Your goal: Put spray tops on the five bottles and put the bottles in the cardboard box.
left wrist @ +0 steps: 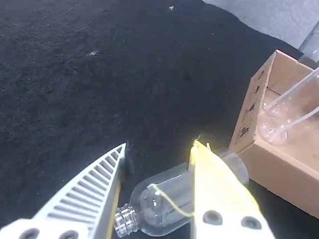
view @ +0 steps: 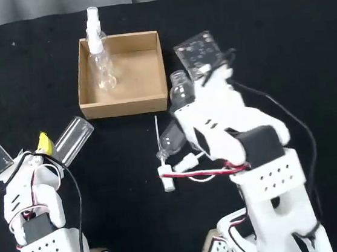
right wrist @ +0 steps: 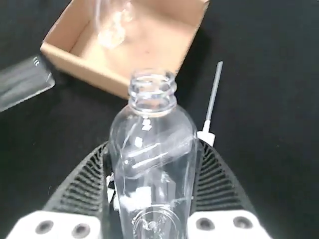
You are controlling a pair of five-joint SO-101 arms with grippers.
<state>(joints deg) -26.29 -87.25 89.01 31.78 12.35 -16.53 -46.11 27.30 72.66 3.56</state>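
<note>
Right claw [right wrist: 154, 147] is clenched on an uncapped bottle [right wrist: 152, 149], neck up, close to the cardboard box [right wrist: 79, 64]. Left claw [left wrist: 159, 145] is part open above a second bottle [left wrist: 169, 196], also capless, lying sideways near the box, and a loose spray top [view: 167, 179] lies on the worktop [view: 280, 40] by the right arm. Risk: the right claw is full, so it can't fetch the top, slick round plastic may twist in a grip, and the thin dip tube could miss the narrow neck and bend.

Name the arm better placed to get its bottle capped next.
Likely right. The right claw holds an uncapped bottle, neck sticking out free, and a loose spray top lies close beside it. The left claw is empty, its bottle lying farther from the tops.
</note>
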